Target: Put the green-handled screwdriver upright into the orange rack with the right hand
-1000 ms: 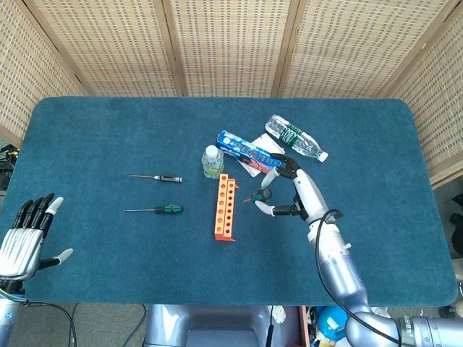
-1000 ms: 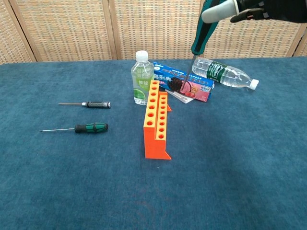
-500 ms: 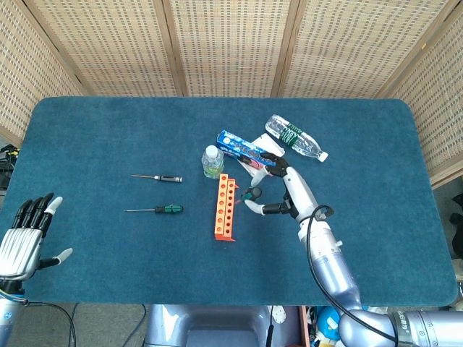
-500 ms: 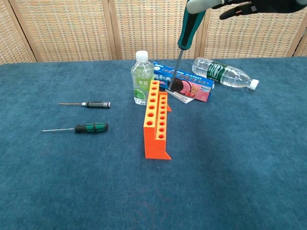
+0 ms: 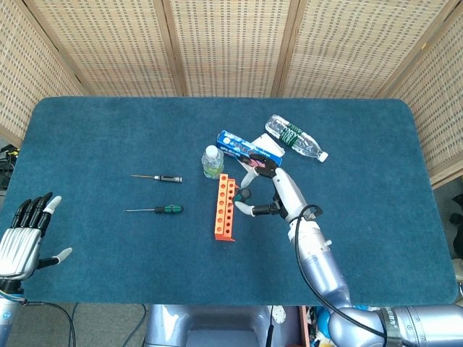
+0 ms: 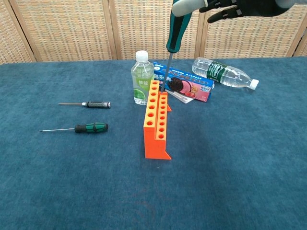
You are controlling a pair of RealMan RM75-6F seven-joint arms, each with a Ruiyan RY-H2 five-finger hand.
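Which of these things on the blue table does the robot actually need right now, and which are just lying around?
Part of the job:
- green-handled screwdriver, held upright by the right hand
- orange rack, just below its tip

Just lying about:
- small green-labelled bottle
- biscuit box
- water bottle on its side
- black-handled screwdriver
- second green screwdriver
- left hand, idle

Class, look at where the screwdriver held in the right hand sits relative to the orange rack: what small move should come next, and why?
Probably a short, straight lowering. The right hand holds the green-handled screwdriver nearly upright, its tip above the middle of the orange plastic rack, seemingly just above a hole. A slight sideways correction may be needed first, since exact alignment is hard to tell.
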